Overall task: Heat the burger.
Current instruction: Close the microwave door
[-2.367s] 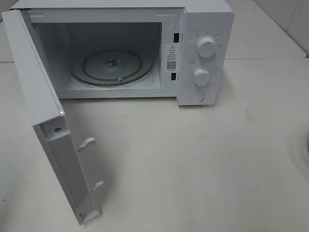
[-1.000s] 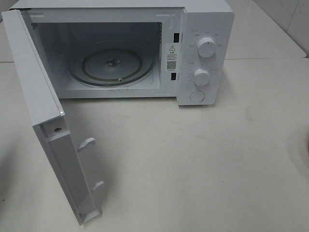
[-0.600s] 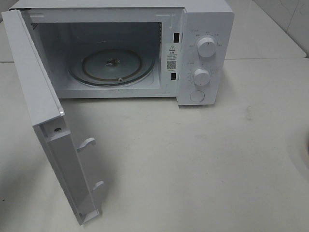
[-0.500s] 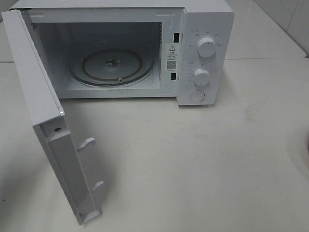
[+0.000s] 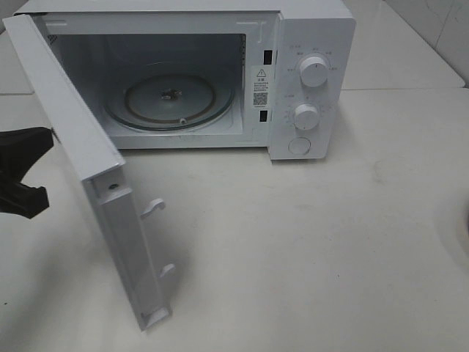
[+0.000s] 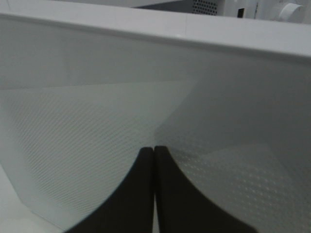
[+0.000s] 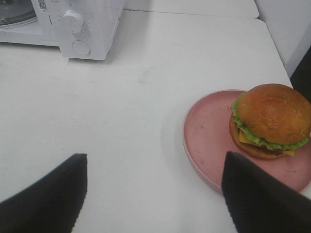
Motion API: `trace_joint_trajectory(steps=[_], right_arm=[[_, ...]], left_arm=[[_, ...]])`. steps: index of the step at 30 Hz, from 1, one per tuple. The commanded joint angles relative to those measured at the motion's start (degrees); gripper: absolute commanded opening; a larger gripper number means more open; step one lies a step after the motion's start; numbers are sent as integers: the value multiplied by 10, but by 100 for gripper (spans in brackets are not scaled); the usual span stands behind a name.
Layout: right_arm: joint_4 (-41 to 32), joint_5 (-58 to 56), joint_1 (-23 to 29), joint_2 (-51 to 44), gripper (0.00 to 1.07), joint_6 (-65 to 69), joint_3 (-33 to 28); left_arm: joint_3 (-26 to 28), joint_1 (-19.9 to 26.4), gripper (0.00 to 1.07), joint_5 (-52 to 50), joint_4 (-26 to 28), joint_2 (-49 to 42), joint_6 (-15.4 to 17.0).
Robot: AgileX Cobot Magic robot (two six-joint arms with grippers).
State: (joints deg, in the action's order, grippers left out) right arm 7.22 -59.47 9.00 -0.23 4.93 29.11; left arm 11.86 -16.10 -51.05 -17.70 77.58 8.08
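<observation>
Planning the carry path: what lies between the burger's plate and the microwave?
Bare white table only, in the right wrist view, between pink plate and microwave.

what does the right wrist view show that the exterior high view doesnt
Only the right wrist view shows the burger on the pink plate, with the open right gripper above the table. Only the exterior high view shows the microwave's open door, the glass turntable, and the left gripper behind that door. Both show the microwave's dials and the white table.
</observation>
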Motion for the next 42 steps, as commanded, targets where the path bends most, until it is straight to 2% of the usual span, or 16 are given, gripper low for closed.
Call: trace_joint_trajectory(steps=[1,2,4,5,7,8,10,18,25,29,31,33,34,35,36,42], right_arm=[[1,3,-3,-15,75,-2,-2],[1,3,-3,-15,75,-2,-2],[1,3,-3,-15,75,-2,-2],[1,3,-3,-15,75,-2,-2],[1,3,-3,-15,75,-2,-2],[1,3,-3,-15,75,-2,-2],[1,3,-3,-15,75,-2,-2],[1,3,-3,-15,75,-2,-2],[1,3,-3,-15,75,-2,-2],[1,3,-3,-15,75,-2,-2],[1,3,-3,-15,75,-2,-2],[1,3,-3,-15,75,-2,-2],[1,3,-3,-15,75,-2,-2],[1,3,-3,-15,75,-2,-2],[1,3,-3,-15,75,-2,-2],[1,3,-3,-15,75,-2,-2]], left_arm=[[7,-68,0,-23,110,25,-54],[7,-68,0,-23,110,25,-54],[9,-114,0,-37,187,49,-88],[9,-114,0,-37,187,49,-88],[23,-156,0,-38,252,73,-120],[23,-156,0,-38,252,73,-120],[46,-194,0,-38,304,99,-144],[133,-265,0,-40,403,166,-183],[201,-294,0,-39,442,215,-214],[262,-309,0,-29,508,256,-248],[272,-309,0,-28,515,261,-254],[308,-309,0,-15,541,278,-278],[308,-309,0,-15,541,278,-278],[330,-309,0,-15,563,289,-300],[330,-309,0,-15,563,289,-300],[407,-309,0,2,611,322,-356]])
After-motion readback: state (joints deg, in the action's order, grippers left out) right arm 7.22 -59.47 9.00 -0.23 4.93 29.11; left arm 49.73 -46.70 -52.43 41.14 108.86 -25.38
